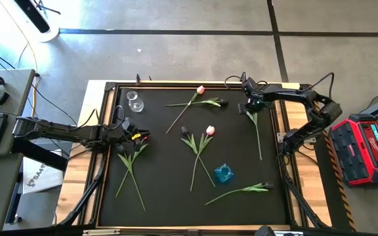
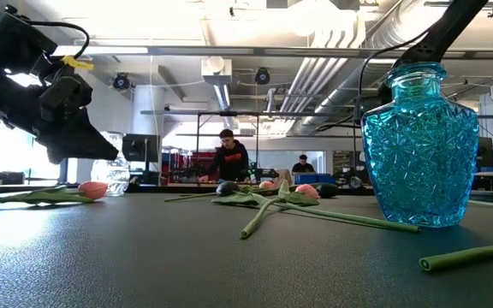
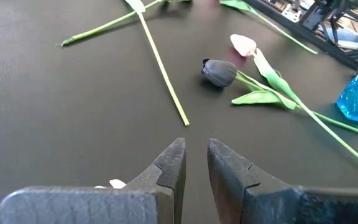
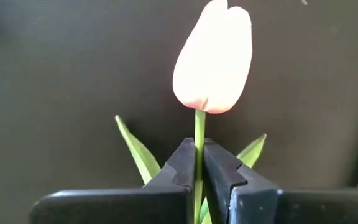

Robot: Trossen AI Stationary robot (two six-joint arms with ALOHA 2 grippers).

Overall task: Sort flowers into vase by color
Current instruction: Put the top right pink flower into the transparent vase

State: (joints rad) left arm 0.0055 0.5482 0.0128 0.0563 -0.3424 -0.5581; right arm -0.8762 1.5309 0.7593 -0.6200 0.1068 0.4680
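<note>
Several tulips lie flat on the black mat (image 1: 163, 183). A pair (image 1: 199, 147) is mid-table, a crossed pair (image 1: 195, 101) at the far side, others (image 1: 130, 167) near left, and one (image 1: 241, 191) near right. A blue glass vase (image 1: 224, 173) stands near the middle and a clear glass vase (image 1: 134, 101) at the far left. My right gripper (image 4: 199, 155) is shut on a pale pink tulip (image 4: 213, 56) at the far right. At the left edge my left gripper (image 3: 196, 152) hangs over the mat with a narrow gap and nothing between its fingers. My right gripper pinches the tulip's thin green stem (image 4: 199, 127) between its two fingers (image 4: 185, 165), just below the pale pink head. The fingers come steeply from above and lie across the stem. The rest of the stem (image 1: 258, 134) stretches toward the near edge along the mat.
A raised frame (image 1: 110, 92) runs round the mat. A dark-headed tulip (image 3: 219, 73) and a loose stem end (image 3: 182, 118) lie ahead of my left gripper. Bare mat lies in the middle between the flowers. People (image 2: 229, 158) stand far behind the table.
</note>
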